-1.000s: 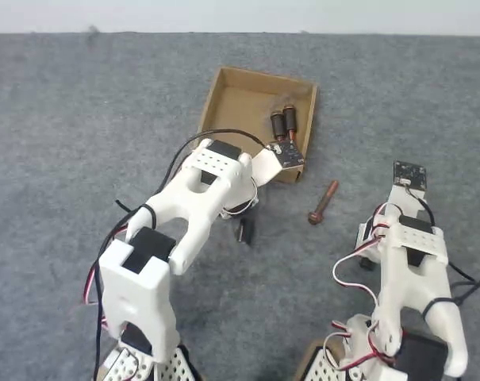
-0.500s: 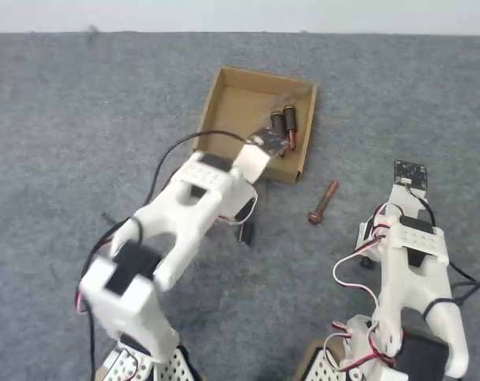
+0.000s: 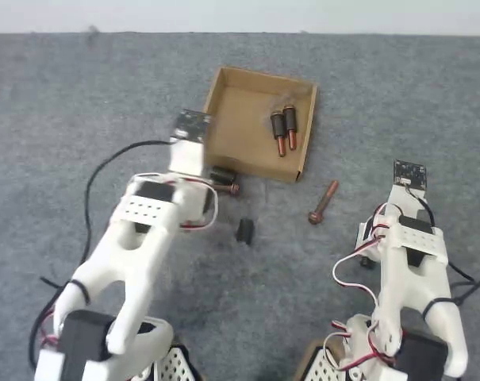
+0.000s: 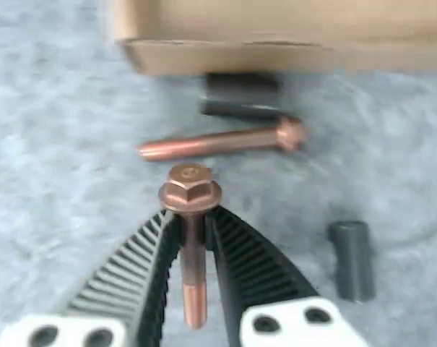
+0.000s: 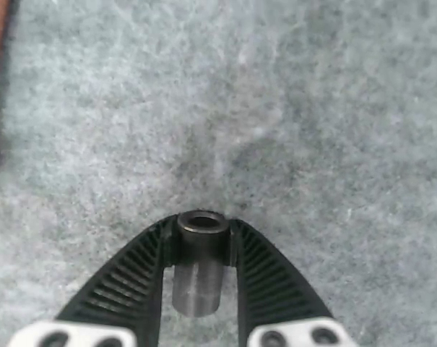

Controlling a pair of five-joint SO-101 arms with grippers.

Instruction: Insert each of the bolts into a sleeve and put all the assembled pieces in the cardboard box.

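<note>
My left gripper (image 4: 191, 217) is shut on a copper bolt (image 4: 192, 253), head pointing away from the wrist. It hangs by the near left corner of the cardboard box (image 3: 238, 107). Just beyond lie another bolt (image 4: 225, 141) and a black sleeve (image 4: 240, 97) against the box wall (image 4: 276, 43). A second loose sleeve (image 3: 244, 230) lies on the carpet. Two assembled pieces (image 3: 283, 131) rest inside the box. My right gripper (image 5: 202, 235) is shut on a black sleeve (image 5: 199, 278), bore facing away from the wrist, low over the carpet. Another loose bolt (image 3: 323, 202) lies between the arms.
Grey carpet (image 3: 81, 119) covers the table, with open room left of the box and at the back. The right arm (image 3: 410, 262) stands near the right front, its cables looping beside it.
The left arm has swung left from over the box's front edge to its near left corner. The right arm has not moved.
</note>
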